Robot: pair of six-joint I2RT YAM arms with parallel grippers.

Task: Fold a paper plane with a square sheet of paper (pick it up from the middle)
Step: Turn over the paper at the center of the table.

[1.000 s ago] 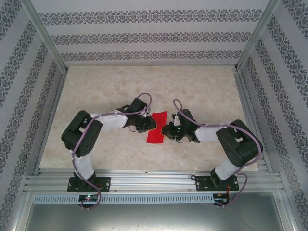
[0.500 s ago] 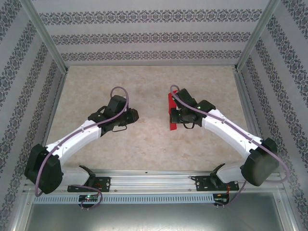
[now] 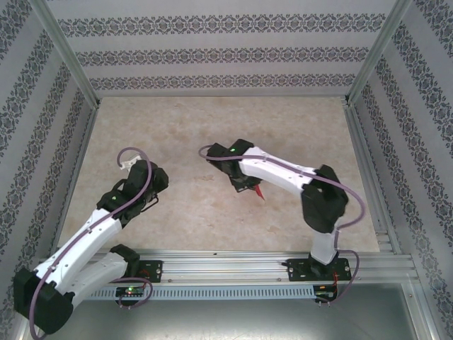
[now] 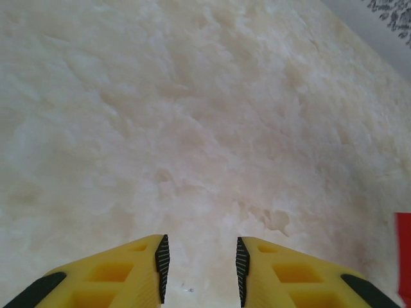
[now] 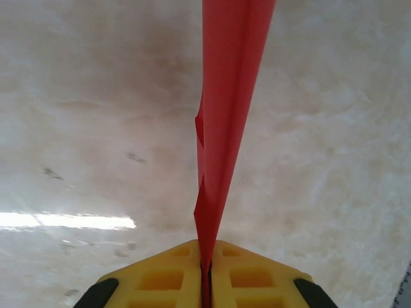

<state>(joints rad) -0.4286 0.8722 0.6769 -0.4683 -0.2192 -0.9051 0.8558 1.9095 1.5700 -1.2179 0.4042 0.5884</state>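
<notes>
Holding the paper (image 5: 232,96) is now the job of my right fingers (image 5: 194,255) alone. They are clenched on its near edge, and the sheet runs straight away from them as a narrow red strip seen almost edge-on, with a slight kink partway along its left side.

Changes over the last second:
- A second ago both sets of fingers were at the paper, which lay flat in the middle of the worktop (image 3: 212,120).
- Half a second ago the right arm had carried the paper up and to just right of centre, and the left arm had let go.
- Now the left arm has pulled back to the near left. The right arm has swung in toward the centre, where the top view shows a small red tip (image 3: 260,191) under its wrist.

My left fingers (image 4: 162,269) stand apart with nothing between them, over bare worktop. A sliver of red shows at the right edge of the left wrist view, so the paper is off to their right and well apart from them.

What this means for the task:
- The paper reads as narrower than a square, so I judge that at least one fold is in. It is not yet a pointed dart.
- The grip is one-sided. Thin paper held by one edge can droop or twist.
- Whether the far end of the strip touches the worktop I cannot tell.
- I judge that the next crease needs the paper laid down again or taken by the left fingers.
</notes>
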